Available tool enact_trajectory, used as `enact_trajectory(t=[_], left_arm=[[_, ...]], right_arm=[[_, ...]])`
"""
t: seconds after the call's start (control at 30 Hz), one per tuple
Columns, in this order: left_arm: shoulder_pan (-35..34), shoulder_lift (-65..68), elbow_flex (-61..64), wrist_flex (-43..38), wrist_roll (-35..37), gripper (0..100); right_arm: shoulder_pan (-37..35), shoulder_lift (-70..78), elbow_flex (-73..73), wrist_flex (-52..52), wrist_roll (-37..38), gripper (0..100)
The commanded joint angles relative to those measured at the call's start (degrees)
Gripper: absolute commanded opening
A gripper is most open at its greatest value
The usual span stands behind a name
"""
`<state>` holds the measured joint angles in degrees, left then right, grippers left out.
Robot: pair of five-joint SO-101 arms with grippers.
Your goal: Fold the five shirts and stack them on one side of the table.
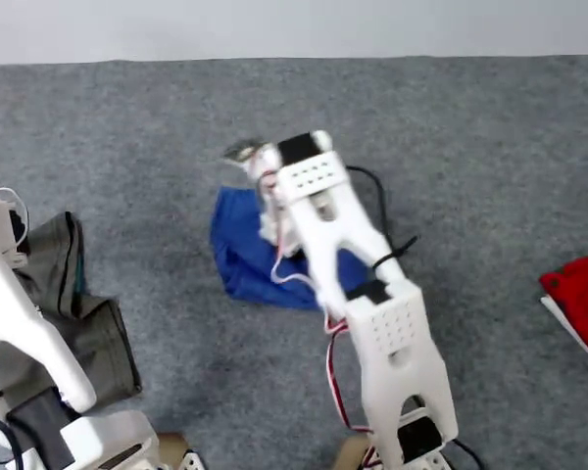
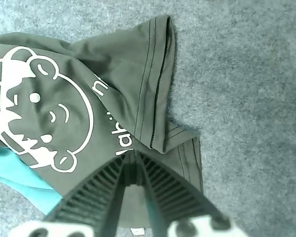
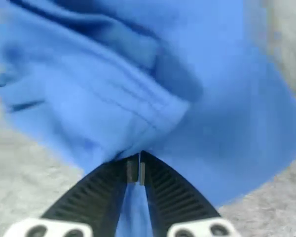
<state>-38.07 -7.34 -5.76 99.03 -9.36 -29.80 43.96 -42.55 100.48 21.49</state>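
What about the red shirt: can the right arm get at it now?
Probably not yet: the right gripper is shut on the blue shirt, and the red shirt lies far aside.

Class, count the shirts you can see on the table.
5: an olive shirt at the left with a teal shirt under it, a blue shirt in the middle, a red shirt at the right edge with a white shirt under it. More may be hidden.
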Motion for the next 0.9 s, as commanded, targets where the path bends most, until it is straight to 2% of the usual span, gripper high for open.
enact_trajectory(t=[0.0, 0.33, 0.43, 0.63, 0.87], left_arm=[[-0.18, -3.08, -0.13, 1.23, 0.35, 2], [0.0, -2.9, -0.13, 0.97, 0.35, 2], [0.09, -2.81, -0.13, 0.97, 0.35, 2], [0.09, -2.64, -0.13, 0.97, 0.35, 2], [0.18, -2.55, -0.13, 0.53, 0.35, 2]], right_arm=[[-4.97, -8.66, 3.69, 2.51, 0.7, 1.0], [-15.6, -18.59, 20.57, 2.42, 0.44, 1.0], [-16.04, -21.76, 21.19, 2.42, 0.53, 0.9], [-8.48, -26.59, 16.53, -0.13, 0.62, 0.9], [0.4, -20.97, 16.26, -17.8, 0.7, 0.9]])
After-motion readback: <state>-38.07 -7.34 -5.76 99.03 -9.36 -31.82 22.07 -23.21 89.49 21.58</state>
